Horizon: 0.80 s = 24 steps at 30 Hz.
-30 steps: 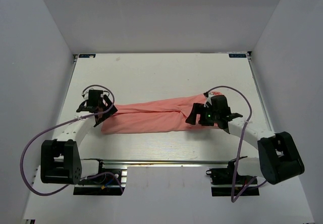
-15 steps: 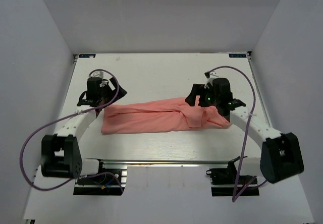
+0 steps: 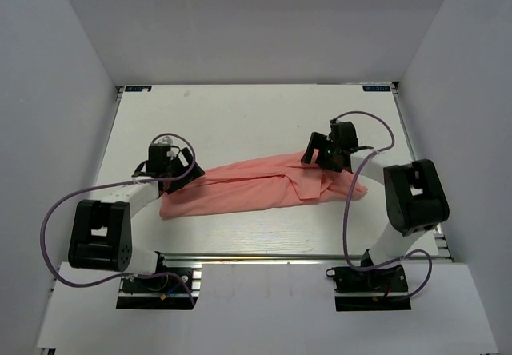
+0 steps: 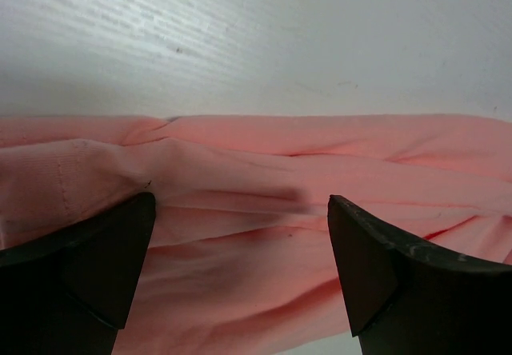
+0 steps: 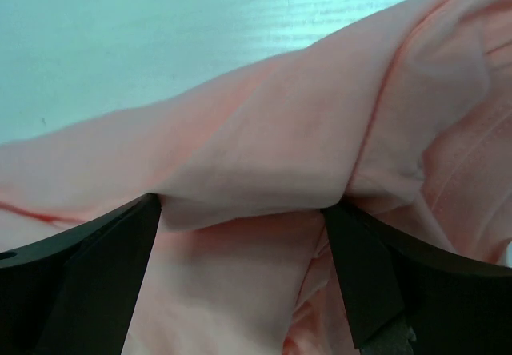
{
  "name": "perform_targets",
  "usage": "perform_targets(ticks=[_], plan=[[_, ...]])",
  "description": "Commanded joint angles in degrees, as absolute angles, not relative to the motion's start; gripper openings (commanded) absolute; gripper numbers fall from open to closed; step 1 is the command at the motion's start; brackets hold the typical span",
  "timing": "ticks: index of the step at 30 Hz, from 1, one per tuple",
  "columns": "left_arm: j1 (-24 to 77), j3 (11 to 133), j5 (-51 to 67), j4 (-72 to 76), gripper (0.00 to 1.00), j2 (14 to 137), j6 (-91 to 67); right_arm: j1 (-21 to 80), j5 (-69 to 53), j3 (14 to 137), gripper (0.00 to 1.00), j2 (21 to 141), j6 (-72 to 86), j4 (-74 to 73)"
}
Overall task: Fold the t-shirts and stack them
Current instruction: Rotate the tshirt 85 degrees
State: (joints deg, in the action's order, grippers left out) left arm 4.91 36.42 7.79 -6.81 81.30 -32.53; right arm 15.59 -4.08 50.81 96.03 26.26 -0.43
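So we had the salmon t-shirt (image 3: 256,185) lying as a long rumpled strip on the white surface (image 3: 240,115), about midway across and just ahead of both arms. The left tool (image 3: 188,171) sat right at its left end and the right tool (image 3: 314,152) hung over the bunched-up right end. Both had their fingers spread wide and clamped nothing; in the wrist views the cloth just lay under the gap. The long axis ran left to right, tilted a bit, so the right end pointed further from the bases. We couldn't tell which end was the collar
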Motion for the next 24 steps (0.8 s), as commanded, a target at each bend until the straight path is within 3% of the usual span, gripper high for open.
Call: perform_targets(ticks=[1, 5, 11, 19, 24], plan=[[4.8, 30.3, 6.7, -13.9, 1.00, 78.0, -31.8, 14.2, -2.9, 53.7, 0.90, 103.2, 26.5, -5.1], [5.4, 22.8, 15.9, -13.2, 1.00, 72.5, -31.8, 14.3, -8.3, 58.8, 0.90, 107.6, 25.9, -6.4], [7.6, 14.1, 27.4, -14.8, 1.00, 62.3, -35.7, 15.1, -21.4, 78.8, 0.90, 122.6, 27.6, -7.1], [13.6, 11.5, 34.5, -19.6, 1.00, 58.4, -35.2, 18.2, -26.8, 113.8, 0.90, 144.1, 28.1, -11.6], [19.3, 20.3, 38.1, -23.3, 1.00, 59.2, -30.5, 18.3, -24.8, 122.5, 0.90, 147.3, 28.7, -9.2]])
